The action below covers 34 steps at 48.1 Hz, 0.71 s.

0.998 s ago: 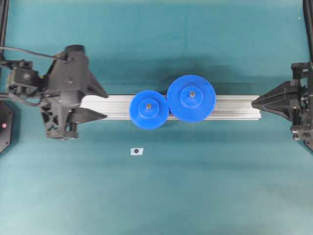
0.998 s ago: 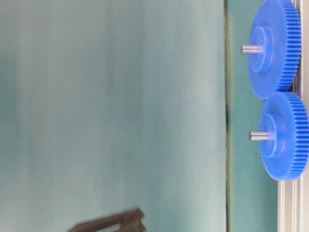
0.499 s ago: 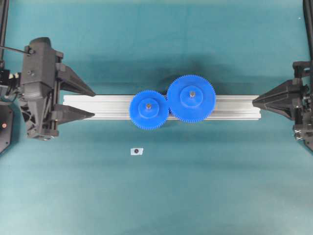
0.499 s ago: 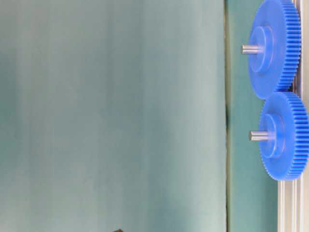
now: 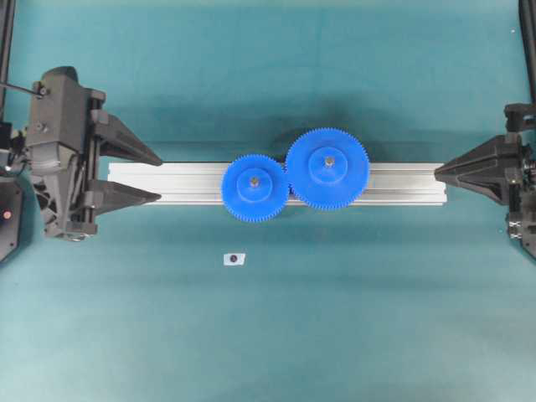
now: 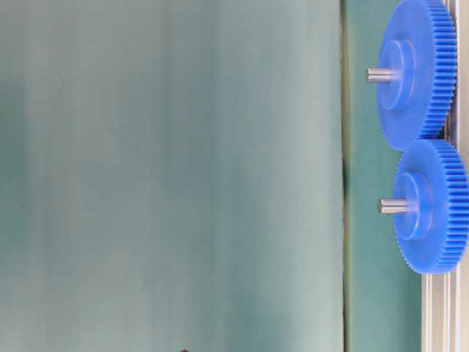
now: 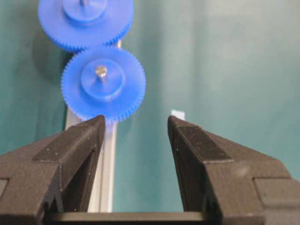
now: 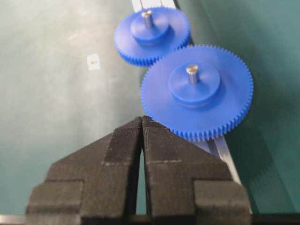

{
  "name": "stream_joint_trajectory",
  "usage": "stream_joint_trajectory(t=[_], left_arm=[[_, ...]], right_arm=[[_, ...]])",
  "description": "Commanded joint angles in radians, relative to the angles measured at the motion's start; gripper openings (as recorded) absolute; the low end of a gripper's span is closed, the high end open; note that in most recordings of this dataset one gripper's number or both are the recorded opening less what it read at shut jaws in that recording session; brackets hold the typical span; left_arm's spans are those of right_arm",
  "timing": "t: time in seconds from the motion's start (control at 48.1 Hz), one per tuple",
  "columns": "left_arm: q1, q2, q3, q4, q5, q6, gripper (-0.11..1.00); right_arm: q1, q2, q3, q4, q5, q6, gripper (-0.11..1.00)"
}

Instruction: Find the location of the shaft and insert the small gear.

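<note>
The small gear (image 5: pixel 255 188) sits on its shaft (image 7: pixel 101 71), meshed with the larger gear (image 5: pixel 327 167), so the left gripper (image 5: pixel 157 175) gapes empty and the right gripper (image 5: pixel 437 174) is pinched closed on nothing.

Shaft (image 7: pixel 101 71) base hidden beneath small gear (image 7: pixel 103 84).

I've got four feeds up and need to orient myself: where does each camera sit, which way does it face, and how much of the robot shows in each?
Overhead exterior: above the table, looking straight down at the rail; left gripper open, right gripper shut.
Table-level exterior: low, picture turned sideways, facing both gears; no robot discernible.
Left wrist: behind its open fingers, looking along the rail at the small gear.
Right wrist: behind its shut fingers, facing the large gear.
Shared: all four show both gears on pins.
</note>
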Motion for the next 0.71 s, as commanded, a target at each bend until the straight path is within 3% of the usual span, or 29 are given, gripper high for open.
stream_joint_trajectory(t=[0.0,0.686], left_arm=[[-0.003,-0.011,-0.009,0.003,-0.011,-0.002,0.54],[-0.003,-0.017,0.014,0.003,-0.009,-0.002,0.54]], right_arm=[[-0.002,0.005,-0.009,0.0,-0.012,0.0,0.06],[-0.002,0.005,-0.009,0.0,-0.012,0.002,0.06]])
